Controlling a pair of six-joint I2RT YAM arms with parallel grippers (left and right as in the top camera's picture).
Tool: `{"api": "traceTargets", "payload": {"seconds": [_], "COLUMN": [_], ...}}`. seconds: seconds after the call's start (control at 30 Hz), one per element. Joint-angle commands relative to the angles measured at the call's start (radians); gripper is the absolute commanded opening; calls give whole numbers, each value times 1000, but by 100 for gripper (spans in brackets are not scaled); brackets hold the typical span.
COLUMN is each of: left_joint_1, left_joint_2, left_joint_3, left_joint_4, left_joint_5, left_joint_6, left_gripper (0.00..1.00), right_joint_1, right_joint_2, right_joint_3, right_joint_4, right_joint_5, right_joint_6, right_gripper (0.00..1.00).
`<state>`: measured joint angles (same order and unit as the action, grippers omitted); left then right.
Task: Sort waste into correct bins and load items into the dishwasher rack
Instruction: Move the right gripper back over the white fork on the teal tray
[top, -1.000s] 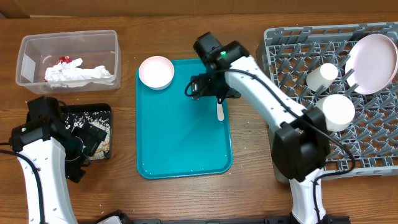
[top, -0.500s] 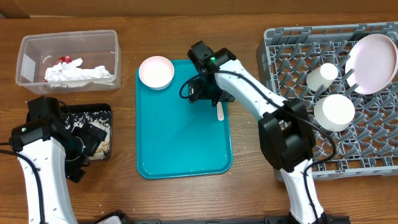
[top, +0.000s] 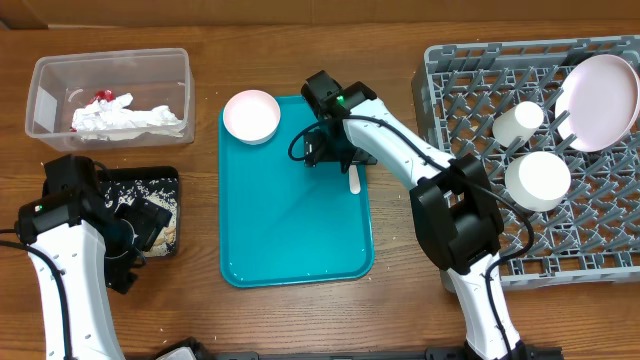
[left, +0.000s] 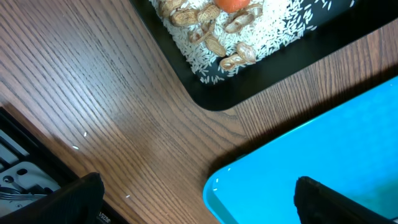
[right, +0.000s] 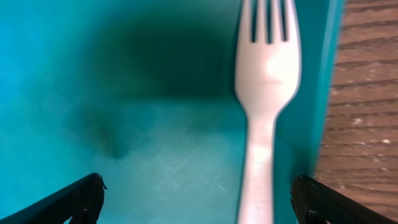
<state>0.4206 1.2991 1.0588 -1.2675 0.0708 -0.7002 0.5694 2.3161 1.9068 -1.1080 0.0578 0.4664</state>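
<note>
Hanging over the teal tray (right: 93, 124), the right gripper (right: 198, 186) has its jaws spread wide and released, grasping nothing. A white fork (right: 267, 93) lies flat on the teal tray between the two fingers, much nearer the one by the tray's rim. Its tines point away from the jaws and its handle runs back toward them. Just outside that finger, past the rim, is the table (right: 360, 124).

The left gripper (left: 198, 186) is likewise released, jaws wide apart and holding nothing. Ahead of these jaws sits the black tray (left: 205, 102), holding rice (left: 273, 31), peanut shells (left: 239, 57) and the carrot (left: 231, 4), which is cut off at the far edge of view. Under the jaws are bare wood and a corner of the teal tray.

Seen from overhead, a bowl (top: 251, 116) sits on the teal tray's corner, near the right jaws on the side away from the rack (top: 470, 70). The rack, well apart from those jaws, carries the plate (top: 603, 100), the cup (top: 517, 122) and a second bowl (top: 543, 180). The tub (top: 45, 100), well beyond the left jaws, holds napkins (top: 125, 118) and the wrapper (top: 100, 96).
</note>
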Motion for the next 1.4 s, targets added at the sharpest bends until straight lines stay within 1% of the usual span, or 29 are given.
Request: {"api": "traceTargets", "payload": {"seconds": [0.0,0.23,0.3,0.33,0.4,0.5,0.53,0.6,0.63,0.7,0.83,0.93,1.1,1.2,1.23,1.3,1.37], "left_joint_1": [1,1,1,1,1,1,1,1,1,1,1,1,1,1,1,1,1], "left_joint_2": [-1,-1,-1,-1,-1,-1,-1,-1,-1,-1,-1,-1,-1,-1,-1,-1,-1], "left_joint_3": [-2,-2,-2,-2,-2,-2,-2,-2,-2,-2,-2,-2,-2,-2,-2,-2,-2], "left_joint_4": [1,1,1,1,1,1,1,1,1,1,1,1,1,1,1,1,1], "left_joint_5": [0,0,0,0,0,0,0,0,0,0,0,0,0,0,0,0,0], "left_joint_6": [13,13,13,13,13,13,13,13,13,13,13,13,13,13,13,13,13], "left_gripper": [100,100,100,100,100,100,100,100,100,100,100,100,100,100,100,100,100], "right_joint_1": [10,31,37,40,46,48,48,48,49,48,48,40,13,-8,-13,-14,-10], "right_joint_2": [2,2,2,2,2,2,2,2,2,2,1,-9,-48,-84,-93,-97,-96], "right_joint_3": [-43,-61,-61,-61,-61,-61,-61,-61,-61,-61,-59,-56,-24,-13,-13,-13,-16], "right_joint_4": [28,46,50,52,53,53,52,52,52,52,47,32,-24,-43,-47,-55,-66], "right_joint_5": [8,3,-16,-27,-33,-34,-34,-42,-59,-110,-181,-219,-228,-270,-301,-365,-388], "right_joint_6": [-5,-1,-1,-1,14,37,51,58,58,58,58,58,48,-19,-48,-108,-150], "right_gripper": [100,100,98,93,70,50,40,27,22,18,4,4,4,4,6,14,22]}}
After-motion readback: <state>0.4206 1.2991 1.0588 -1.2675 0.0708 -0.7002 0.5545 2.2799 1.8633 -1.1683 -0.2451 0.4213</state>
